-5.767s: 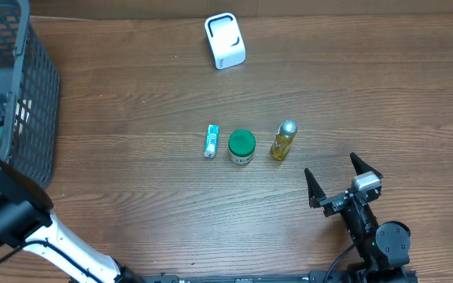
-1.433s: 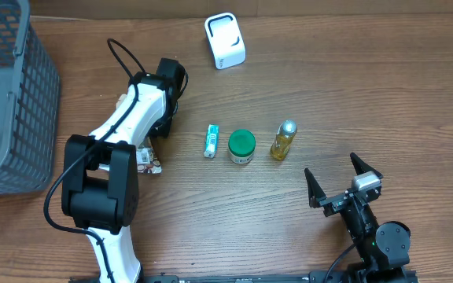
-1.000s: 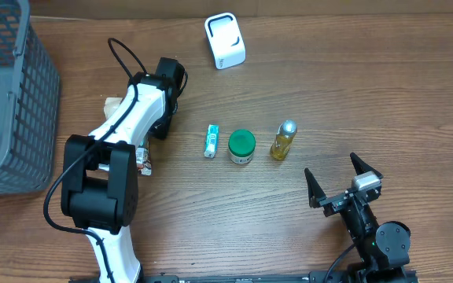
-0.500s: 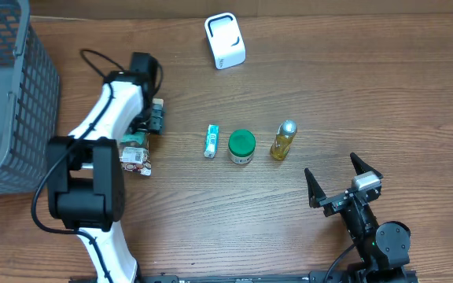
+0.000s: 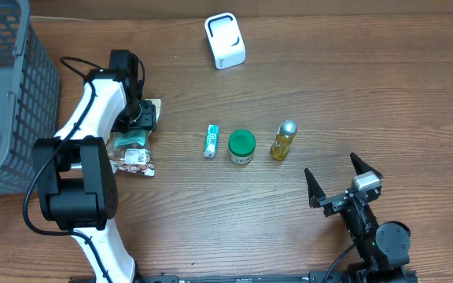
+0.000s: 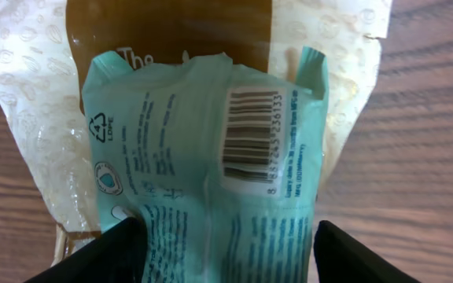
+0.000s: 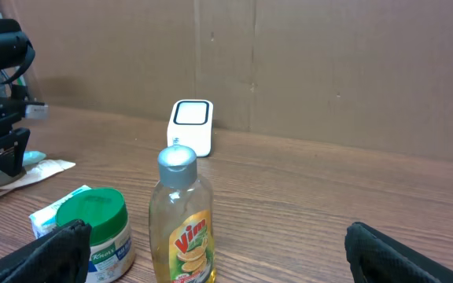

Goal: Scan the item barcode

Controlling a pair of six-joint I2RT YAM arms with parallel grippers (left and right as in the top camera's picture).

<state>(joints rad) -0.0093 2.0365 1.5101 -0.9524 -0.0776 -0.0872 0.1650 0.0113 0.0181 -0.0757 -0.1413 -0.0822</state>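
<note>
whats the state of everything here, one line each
teal packet: barcode facing up, pinched in the left gripper
left gripper: closed on the teal packet
white packet: lying flat under the teal packet
right gripper: open, empty
bottle: upright, cap on
jar: upright, green lid on
small box: lying flat
scanner: standing, nothing at it
basket: upright

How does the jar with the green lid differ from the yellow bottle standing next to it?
The jar is short and wide; the bottle is taller and slim. The jar has a green lid on a white body; the bottle has a silver cap and clear sides showing yellow liquid. Both stand upright on the table, side by side but apart.
</note>
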